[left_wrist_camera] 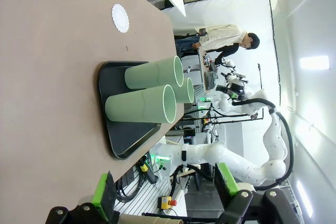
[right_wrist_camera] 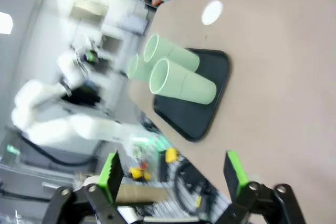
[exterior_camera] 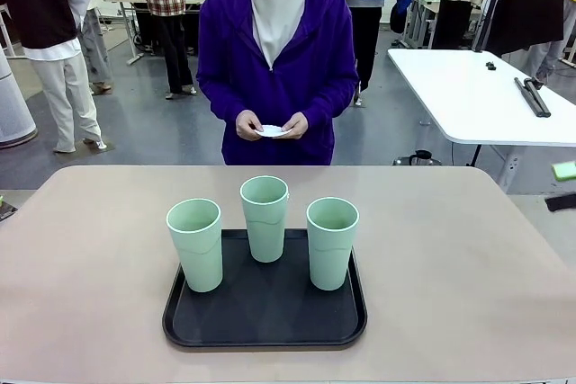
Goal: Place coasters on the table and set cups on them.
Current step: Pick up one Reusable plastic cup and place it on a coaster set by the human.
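On the black tray (exterior_camera: pixel 265 317) at the near middle of the beige-pink counter (exterior_camera: pixel 450 249), three mint-green cups (exterior_camera: pixel 265 218) stand upright and close together, one at the back and two in front, to its left and right. None of them sits on a coaster.

Across the counter, a person (exterior_camera: pixel 274 51) in a purple hooded jacket stands at the far edge, both hands (exterior_camera: pixel 249 125) holding a white coaster (exterior_camera: pixel 272 130) at waist height, above the floor just beyond the counter.

From my two wrist cameras, a scalloped white disc (left_wrist_camera: pixel 120 18) lies flat on the bare counter, apart from the tray on the person's side. I cannot tell whether it is the one seen in the hands.

My left pincer (left_wrist_camera: pixel 165 187) hangs well off to the left of the tray, jaws spread wide with nothing between the green pads. My right pincer (right_wrist_camera: pixel 173 174) hangs off to the right of the tray, likewise wide open and empty.

A white table (exterior_camera: pixel 477 96) stands behind, to the right.
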`<state>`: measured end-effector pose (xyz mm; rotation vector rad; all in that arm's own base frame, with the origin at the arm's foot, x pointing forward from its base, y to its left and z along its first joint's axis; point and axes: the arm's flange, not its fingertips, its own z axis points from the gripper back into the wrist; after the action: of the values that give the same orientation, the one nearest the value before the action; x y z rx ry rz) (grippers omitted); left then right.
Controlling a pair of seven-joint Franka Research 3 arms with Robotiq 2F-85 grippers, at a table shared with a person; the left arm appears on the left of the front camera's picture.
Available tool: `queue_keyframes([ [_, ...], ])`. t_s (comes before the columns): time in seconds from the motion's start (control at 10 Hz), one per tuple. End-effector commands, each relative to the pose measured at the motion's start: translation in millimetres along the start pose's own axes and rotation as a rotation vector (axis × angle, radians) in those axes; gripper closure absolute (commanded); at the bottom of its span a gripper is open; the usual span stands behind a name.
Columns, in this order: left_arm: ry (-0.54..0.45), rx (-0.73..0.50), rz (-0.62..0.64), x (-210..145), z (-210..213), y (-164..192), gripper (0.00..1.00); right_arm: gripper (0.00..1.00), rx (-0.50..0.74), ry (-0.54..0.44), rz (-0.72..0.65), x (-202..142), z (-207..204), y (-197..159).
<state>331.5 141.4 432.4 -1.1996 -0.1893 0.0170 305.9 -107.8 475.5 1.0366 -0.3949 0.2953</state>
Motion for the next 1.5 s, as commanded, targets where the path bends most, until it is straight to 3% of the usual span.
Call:
queue_keyframes([
  [0.0,0.001,-0.011,-0.013,0.3,3.3,-0.1,0.0,0.0,-0.088,0.034,0.272,46.5,-31.5,33.4],
  [0.3,0.001,-0.011,-0.013,0.3,3.3,-0.1,0.0,0.0,-0.156,0.275,0.63,71.1,-99.6,72.5],
  [0.6,0.001,-0.011,-0.013,0.3,3.3,-0.1,0.0,0.0,-0.307,0.508,0.803,67.6,-157.0,86.4],
  [0.8,0.001,-0.011,-0.013,0.3,3.3,-0.1,0.0,0.0,-0.365,0.536,0.862,64.1,-173.0,84.9],
  [0.9,0.001,-0.011,-0.013,0.3,3.3,-0.1,0.0,0.0,-0.299,0.533,0.797,61.1,-173.5,83.5],
  [1.3,0.001,-0.011,-0.013,0.3,3.3,-0.1,0.0,0.0,-0.313,0.546,0.856,65.6,-171.4,90.9],
  [1.4,0.001,-0.011,-0.013,0.3,3.3,-0.1,0.0,0.0,-0.169,0.474,1.021,64.0,-170.2,80.4],
])
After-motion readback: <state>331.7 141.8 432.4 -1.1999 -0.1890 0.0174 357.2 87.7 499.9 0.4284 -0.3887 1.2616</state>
